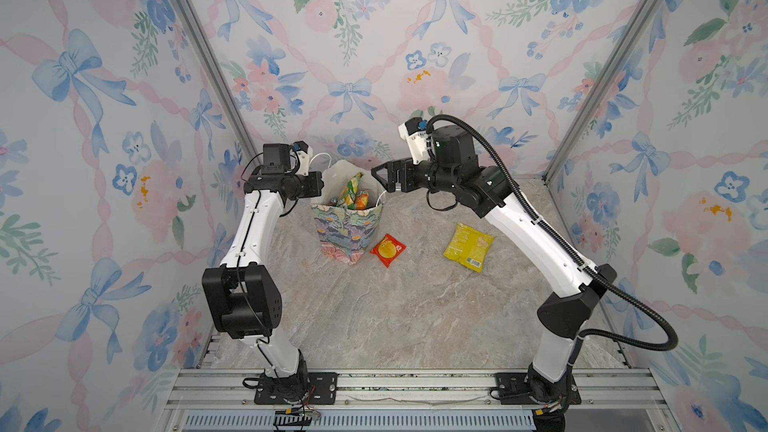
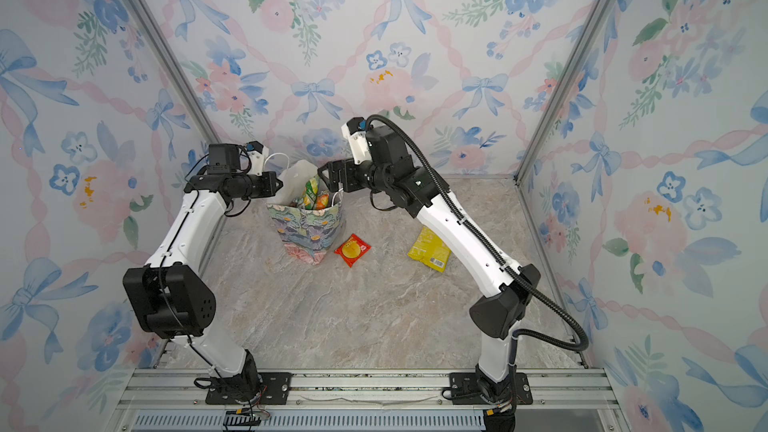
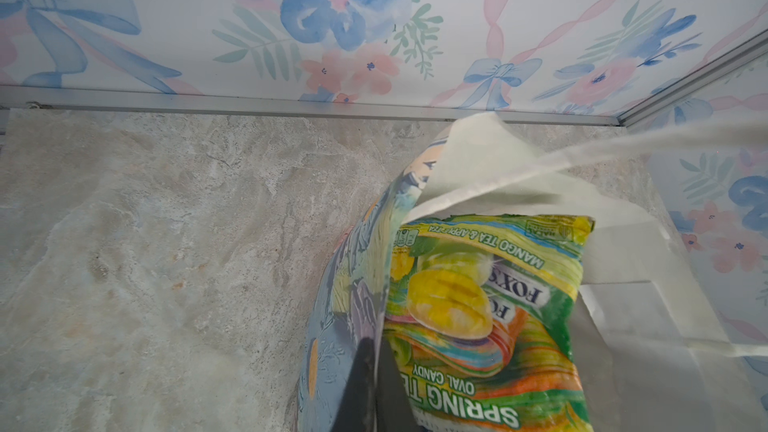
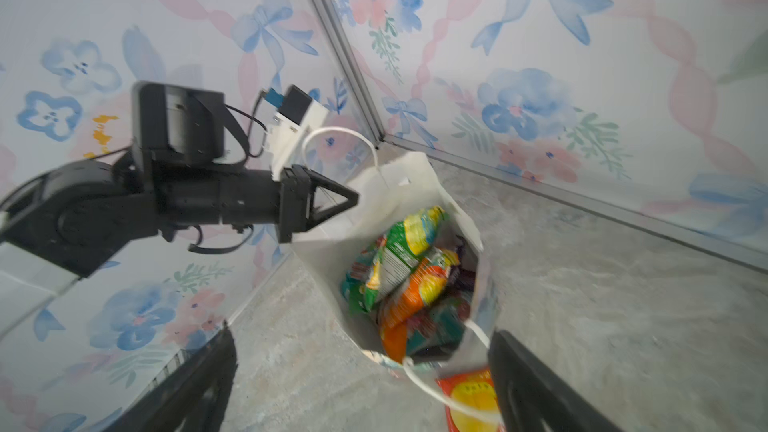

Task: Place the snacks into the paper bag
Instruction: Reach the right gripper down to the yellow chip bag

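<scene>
L gripper (image 4: 349,201) pinches paper bag (image 1: 347,230) rim, mid-frame; R gripper (image 1: 379,176) jaws spread. Right of it lie red packet (image 1: 387,249), yellow bag (image 1: 468,252) — light, slick, floppy; prob. pinch an edge.

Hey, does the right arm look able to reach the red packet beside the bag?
Probably yes: the right gripper hangs by the bag mouth, jaws open and empty, and the red packet lies uncovered on the table close by.

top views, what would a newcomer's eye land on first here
The flowered paper bag standing toward the back of the table, stuffed with green and orange snacks, its rim pinched by the left fingers. Then the right fingers spread wide by its mouth, and a red packet and yellow bag lying to its right.
</scene>
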